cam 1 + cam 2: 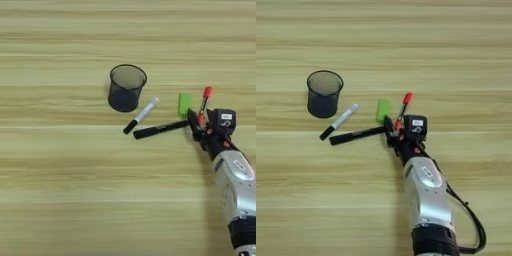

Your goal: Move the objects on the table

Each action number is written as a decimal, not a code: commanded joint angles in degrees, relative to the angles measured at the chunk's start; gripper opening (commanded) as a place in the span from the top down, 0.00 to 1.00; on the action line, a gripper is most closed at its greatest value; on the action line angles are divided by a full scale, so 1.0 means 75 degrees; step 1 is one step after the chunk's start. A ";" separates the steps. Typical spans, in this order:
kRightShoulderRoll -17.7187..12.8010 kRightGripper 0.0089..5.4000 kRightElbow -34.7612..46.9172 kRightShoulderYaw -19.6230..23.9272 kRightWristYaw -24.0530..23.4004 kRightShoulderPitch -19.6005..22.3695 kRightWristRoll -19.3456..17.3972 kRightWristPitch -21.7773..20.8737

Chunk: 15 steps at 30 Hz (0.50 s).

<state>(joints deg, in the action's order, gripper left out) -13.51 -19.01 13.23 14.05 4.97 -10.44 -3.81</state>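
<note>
My gripper (392, 128) lies low on the table (60, 200), my silver forearm (426, 200) running back toward the near edge. The two black fingers sit at the right end of the black marker (160, 129), but I cannot tell whether they pinch it or merely touch it. The marker stretches away to my left, flat on the wood.

Just beyond my fingertips lies the green block (184, 104); beside it, slightly right, the red-capped marker (404, 105) points away from me, its lower end showing between my fingers. Further left, past the black marker, the white marker (142, 115) lies slantwise, black cap toward me. Beyond that stands the mesh cup (125, 87), upright and open-topped, near the white marker's far tip but apart from it.

A small white label (226, 116) sits on my wrist housing; its writing is too small to read.

Bare wood lies open on my near left and beyond the cup.
</note>
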 commanded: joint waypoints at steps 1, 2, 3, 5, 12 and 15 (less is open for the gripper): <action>-0.0261 0.39 0.0459 -0.0041 0.0097 0.0240 0.0050 0.0009; -0.0264 0.38 0.0571 -0.0087 0.0156 0.0191 0.0063 0.0042; -0.0267 0.34 0.0676 -0.0127 0.0231 0.0146 0.0055 0.0073; -0.0294 0.30 0.0956 -0.0225 0.0393 0.0012 0.0069 0.0136; -0.0555 0.14 0.1948 -0.0528 0.0856 -0.0482 0.0300 0.0275; -0.0511 0.07 0.2208 -0.0622 0.0919 -0.0586 0.0323 0.0354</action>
<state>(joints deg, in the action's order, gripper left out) -15.83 -6.41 8.62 20.85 -1.00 -8.22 -0.64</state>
